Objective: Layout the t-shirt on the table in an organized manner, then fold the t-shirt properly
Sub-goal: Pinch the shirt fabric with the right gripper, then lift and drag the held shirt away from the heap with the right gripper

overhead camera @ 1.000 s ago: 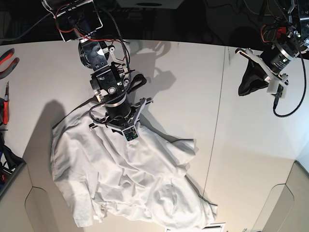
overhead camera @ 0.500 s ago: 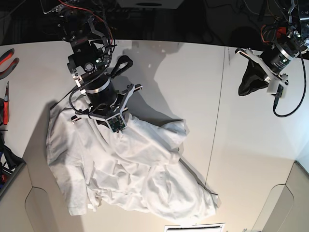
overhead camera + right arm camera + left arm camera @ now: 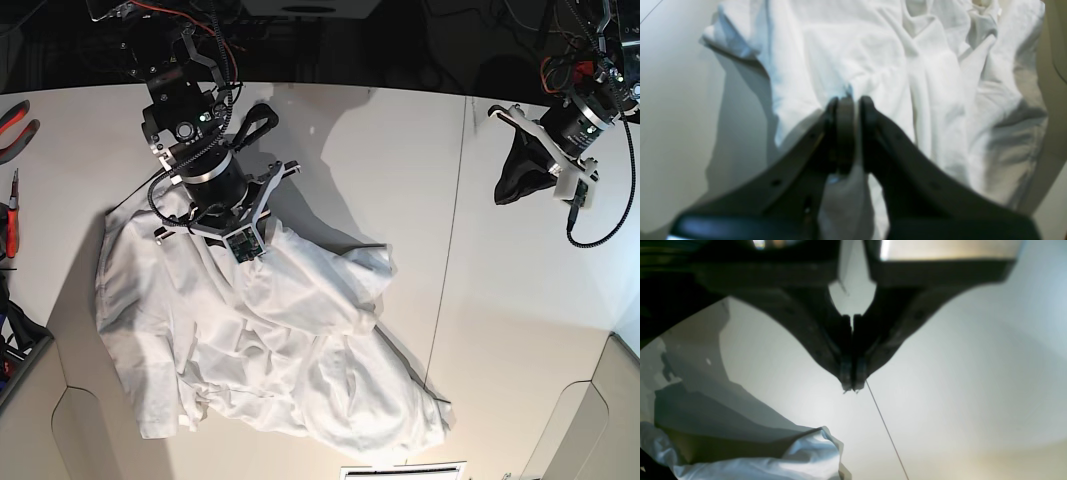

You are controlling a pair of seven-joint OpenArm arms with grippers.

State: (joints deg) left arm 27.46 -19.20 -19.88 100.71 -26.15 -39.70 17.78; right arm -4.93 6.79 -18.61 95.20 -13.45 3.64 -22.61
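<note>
Right end effector (image 3: 848,110) pinching t-shirt (image 3: 880,66) fold, tips blurred; left end effector (image 3: 852,386) pressed together, empty.

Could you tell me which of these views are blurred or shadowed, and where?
Right wrist view: the right pincer is blurred, the t-shirt beyond only slightly soft. Left wrist view: the left pincer is dark against the bright table. Base view: sharp, with a hard arm shadow.
</note>
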